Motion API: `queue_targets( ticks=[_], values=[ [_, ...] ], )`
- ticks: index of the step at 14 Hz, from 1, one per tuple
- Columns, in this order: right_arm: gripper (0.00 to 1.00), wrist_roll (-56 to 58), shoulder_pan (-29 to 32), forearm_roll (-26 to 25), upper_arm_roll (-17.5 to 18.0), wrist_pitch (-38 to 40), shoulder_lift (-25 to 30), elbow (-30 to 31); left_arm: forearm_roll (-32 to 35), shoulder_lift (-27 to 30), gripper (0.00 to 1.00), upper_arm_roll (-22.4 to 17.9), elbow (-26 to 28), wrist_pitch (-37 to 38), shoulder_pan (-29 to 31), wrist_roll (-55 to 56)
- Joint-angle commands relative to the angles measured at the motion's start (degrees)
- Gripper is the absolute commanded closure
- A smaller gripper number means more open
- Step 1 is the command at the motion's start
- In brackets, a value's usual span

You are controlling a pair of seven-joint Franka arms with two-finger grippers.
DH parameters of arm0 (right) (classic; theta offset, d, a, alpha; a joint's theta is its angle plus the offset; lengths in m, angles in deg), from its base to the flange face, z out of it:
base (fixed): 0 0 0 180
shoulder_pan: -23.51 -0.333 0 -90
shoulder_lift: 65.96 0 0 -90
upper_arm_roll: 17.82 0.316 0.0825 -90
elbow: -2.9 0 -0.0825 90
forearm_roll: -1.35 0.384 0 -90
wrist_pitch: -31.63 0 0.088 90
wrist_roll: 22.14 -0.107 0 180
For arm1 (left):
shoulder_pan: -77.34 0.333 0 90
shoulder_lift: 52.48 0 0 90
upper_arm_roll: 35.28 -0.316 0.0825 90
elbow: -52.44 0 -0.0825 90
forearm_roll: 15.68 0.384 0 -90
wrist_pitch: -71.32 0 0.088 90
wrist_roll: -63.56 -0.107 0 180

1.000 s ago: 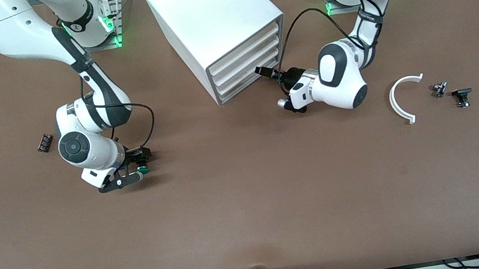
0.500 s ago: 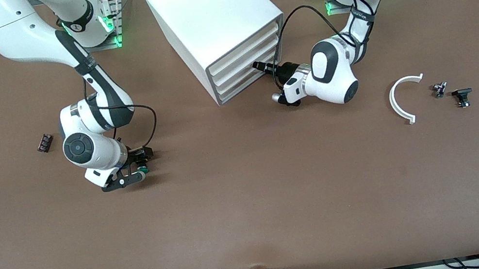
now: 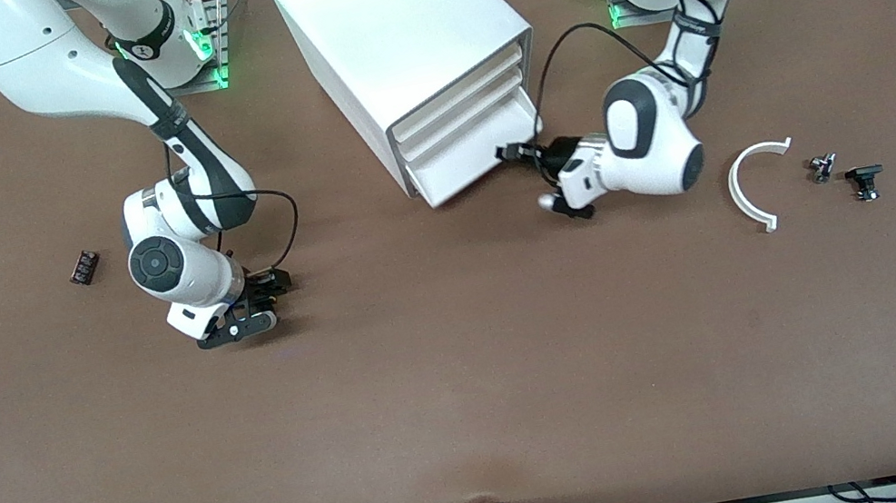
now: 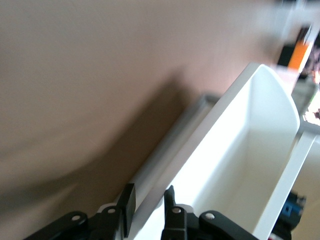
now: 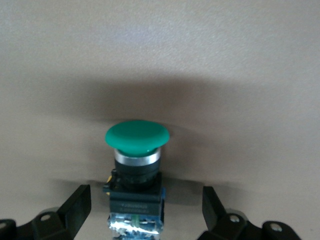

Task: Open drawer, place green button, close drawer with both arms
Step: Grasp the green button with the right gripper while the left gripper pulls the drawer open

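Note:
The white cabinet [image 3: 398,20] stands at the back middle of the table. Its lowest drawer [image 3: 469,160] is pulled partly out; the left wrist view shows its bare white inside [image 4: 235,165]. My left gripper [image 3: 509,154] is shut on the drawer's front wall, one finger outside it and one inside [image 4: 148,202]. My right gripper [image 3: 262,304] is low over the table toward the right arm's end, open. In the right wrist view the green-capped button [image 5: 136,170] lies on the table between its spread fingers [image 5: 145,207], touching neither. The gripper hides the button in the front view.
A small black part [image 3: 83,266] lies toward the right arm's end. A white curved piece [image 3: 754,184] and two small dark parts [image 3: 822,167] [image 3: 864,180] lie toward the left arm's end. The upper drawers are shut.
My left gripper reached the lowest drawer's front, closed on it and pulled it partly out. My right gripper shifted slightly toward the cabinet, staying open around the button.

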Motion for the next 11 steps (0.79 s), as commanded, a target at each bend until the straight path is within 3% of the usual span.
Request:
queue_targets(
  ticks=[1, 3, 4, 5, 6, 8, 11],
  values=[
    [0.29, -1.12, -0.47, 1.02, 0.53, -0.74, 0.38, 0.35, -0.75, -1.36, 1.0, -2.7, -3.09, -4.21, 0.36, 2.04],
    [0.54, -0.42, -0.74, 0.93, 0.53, -0.56, 0.38, -0.44, -0.75, -1.1, 1.0, -3.05, -3.27, -4.21, 0.97, 1.95],
    [0.62, -0.15, -0.74, 0.93, 0.53, -0.47, 0.38, -0.71, -0.84, -0.92, 0.84, -2.97, -3.27, -4.21, 1.32, 1.86],
    [0.69, 0.02, -0.74, 0.84, 0.62, -0.47, 0.38, -0.71, -1.28, -0.92, 0.31, -2.96, -3.27, -4.29, 1.59, 1.86],
    [0.75, 0.02, -0.74, 0.84, 0.62, -0.47, 0.47, -1.06, -1.45, -0.49, 0.0, -2.96, -3.27, -4.38, 2.03, 1.86],
    [0.82, 0.11, -0.74, 0.84, 0.8, -0.38, 0.82, -1.41, -1.02, 0.57, 0.0, -2.96, -3.27, -5.35, 2.38, 1.86],
    [0.85, 0.29, -0.74, 0.75, 0.88, 0.75, 2.23, -2.9, 0.12, 4.08, 0.0, -3.05, -3.19, -9.46, 2.29, 2.04]
  ],
)
